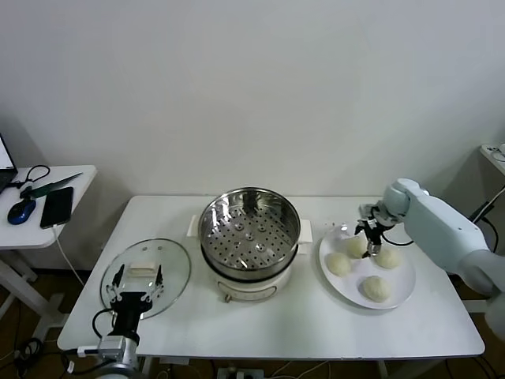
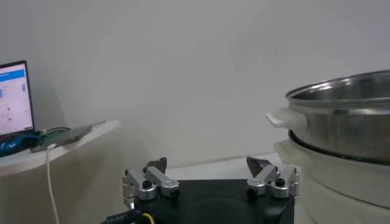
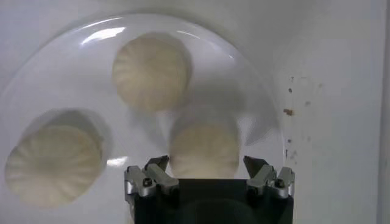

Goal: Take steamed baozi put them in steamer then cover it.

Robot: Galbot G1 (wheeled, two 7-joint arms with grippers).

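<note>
The steamer (image 1: 249,229) stands empty at the table's middle on its white pot base (image 1: 254,286). Four baozi lie on a white plate (image 1: 404,286) to its right; the farthest one (image 1: 353,248) is under my right gripper (image 1: 371,234). In the right wrist view that gripper (image 3: 206,163) is open, with this baozi (image 3: 204,146) showing between its fingertips and two more (image 3: 151,73) (image 3: 53,164) beyond. The cover (image 1: 170,260) lies flat at the front left. My left gripper (image 1: 138,278) is open above its white handle. In the left wrist view it (image 2: 207,164) faces the wall.
A side table (image 1: 75,178) at the far left holds a phone (image 1: 57,207), a mouse (image 1: 21,211) and a laptop (image 2: 13,97). A wall runs behind the table. The plate sits near the table's right edge.
</note>
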